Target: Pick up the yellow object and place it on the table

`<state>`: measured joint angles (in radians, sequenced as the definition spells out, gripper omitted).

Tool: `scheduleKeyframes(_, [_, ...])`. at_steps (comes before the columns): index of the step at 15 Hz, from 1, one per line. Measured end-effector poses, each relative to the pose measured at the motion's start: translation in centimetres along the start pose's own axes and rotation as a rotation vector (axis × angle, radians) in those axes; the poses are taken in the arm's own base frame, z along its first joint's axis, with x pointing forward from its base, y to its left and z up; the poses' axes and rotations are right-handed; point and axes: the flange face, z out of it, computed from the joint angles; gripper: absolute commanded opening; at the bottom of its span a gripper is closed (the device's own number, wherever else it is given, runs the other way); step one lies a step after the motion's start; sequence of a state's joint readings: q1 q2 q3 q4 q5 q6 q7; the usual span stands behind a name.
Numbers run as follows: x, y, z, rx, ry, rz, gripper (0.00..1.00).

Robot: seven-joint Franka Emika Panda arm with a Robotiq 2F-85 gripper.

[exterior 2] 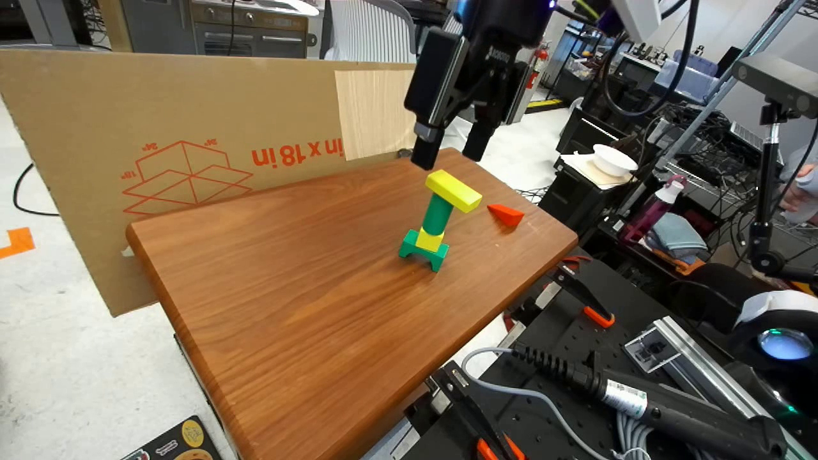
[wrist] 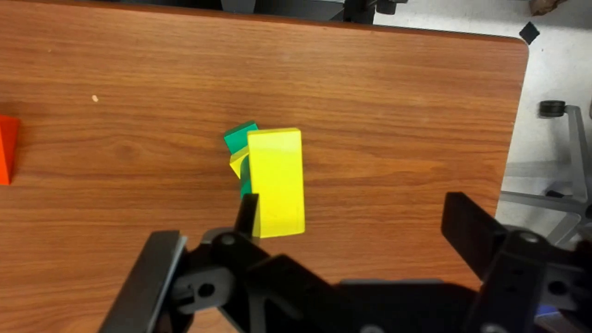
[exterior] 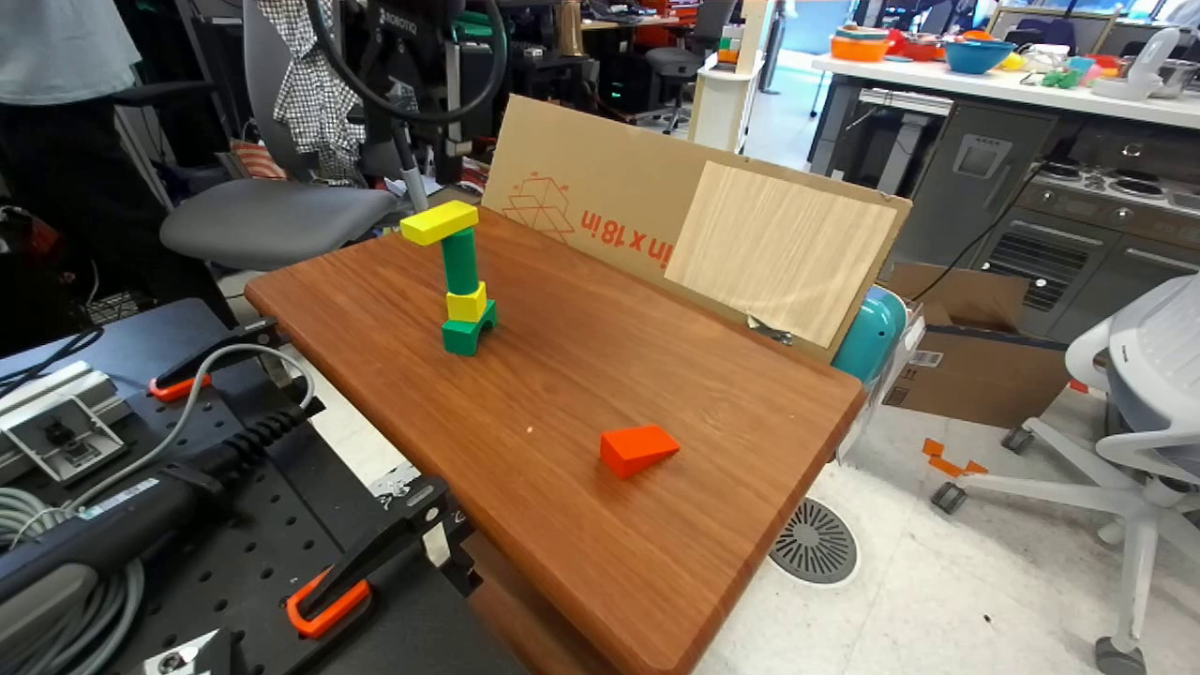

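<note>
Claw [exterior 2: 450, 150] hangs over the yellow bar [exterior 2: 454, 190] at upper centre of an exterior view, spread wide and holding nothing. The bar lies mid-frame in the wrist view, topping a green cylinder [exterior: 459, 264], which rests on a yellow block [exterior: 466, 305] and a green arch [exterior: 462, 337]. We read the step as lining up for the grasp.

Wrist view: the finger [wrist: 246, 215] at left of frame overlaps the bar's lower left side, so dropping straight down might clip it. We should shift toward the left of that frame until the bar sits midway. Its long sides run up the frame, which suits closing across the narrow width. The bar overhangs the cylinder; a one-sided touch could topple the lot, so we would descend slowly, stop short of the cylinder, close evenly, then lift straight up.

Room: in the wrist view the counter's [wrist: 393, 92] edges run along the top and down the right; an orange-red wedge [wrist: 7, 150] meets the left border. In an exterior view a cardboard panel [exterior 2: 275, 115] walls off the upper left; the wide bare run of counter below it is our pick for setting down.
</note>
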<state>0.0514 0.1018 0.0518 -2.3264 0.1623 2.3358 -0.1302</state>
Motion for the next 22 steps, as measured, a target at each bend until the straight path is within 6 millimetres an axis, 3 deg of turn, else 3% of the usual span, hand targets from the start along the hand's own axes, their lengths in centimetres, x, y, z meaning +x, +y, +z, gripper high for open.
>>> scheduleKeyframes(5, [0.3, 0.4, 1.6, -0.012, -0.051, 0.026, 1.00])
scheduleKeyframes(13, [0.4, 0.9, 1.1, -0.073, -0.085, 0.045, 1.00])
scheduleKeyframes(22, [0.6, 2.0, 2.0, -0.139, -0.087, 0.107, 1.00])
